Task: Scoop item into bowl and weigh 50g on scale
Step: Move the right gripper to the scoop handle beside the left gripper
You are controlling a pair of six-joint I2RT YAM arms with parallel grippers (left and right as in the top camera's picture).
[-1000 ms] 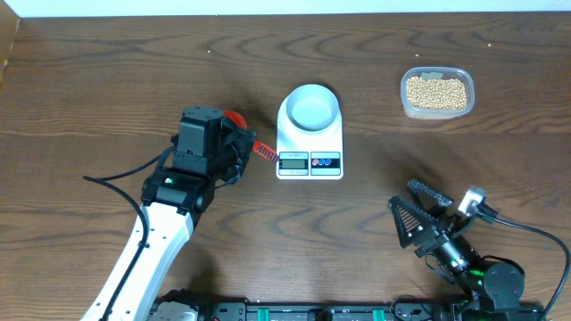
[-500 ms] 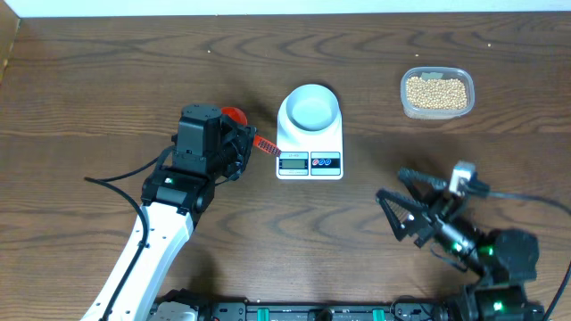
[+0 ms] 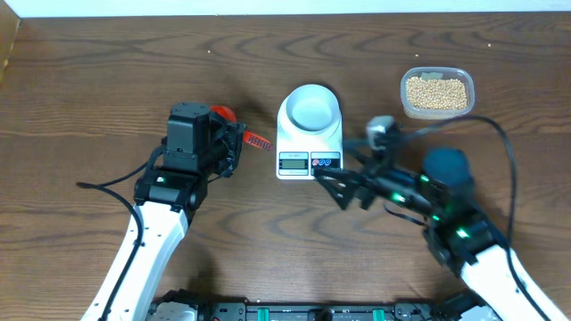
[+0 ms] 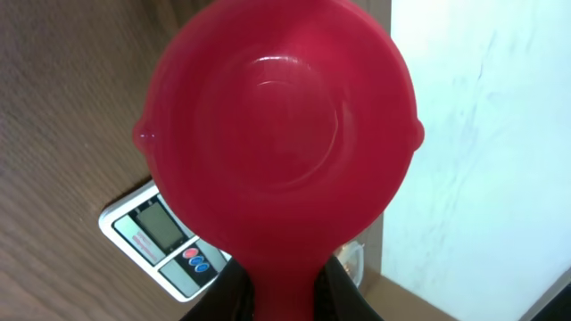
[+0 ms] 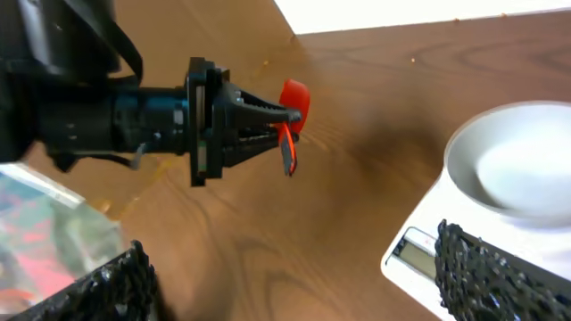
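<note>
Left of centre in the overhead view, the left gripper (image 3: 239, 143) was clamped on the handle of a red scoop (image 3: 223, 113), whose long axis slanted from the cup at upper left to the handle end at lower right, pointing toward the scale (image 3: 310, 143). That scale sat at upper centre, display toward the bottom edge, with the bowl (image 3: 310, 111) on its upper half, and the beans (image 3: 435, 92) lay in a clear tub (image 3: 402, 96) at upper right. Just below-right of the scale, the right gripper (image 3: 335, 185) pointed left, jaws spread wide and empty.

scale (image 3: 294, 148) display too small to read, red scoop (image 4: 281, 134) handle cut off, right hand (image 5: 290, 250) cropped
</note>
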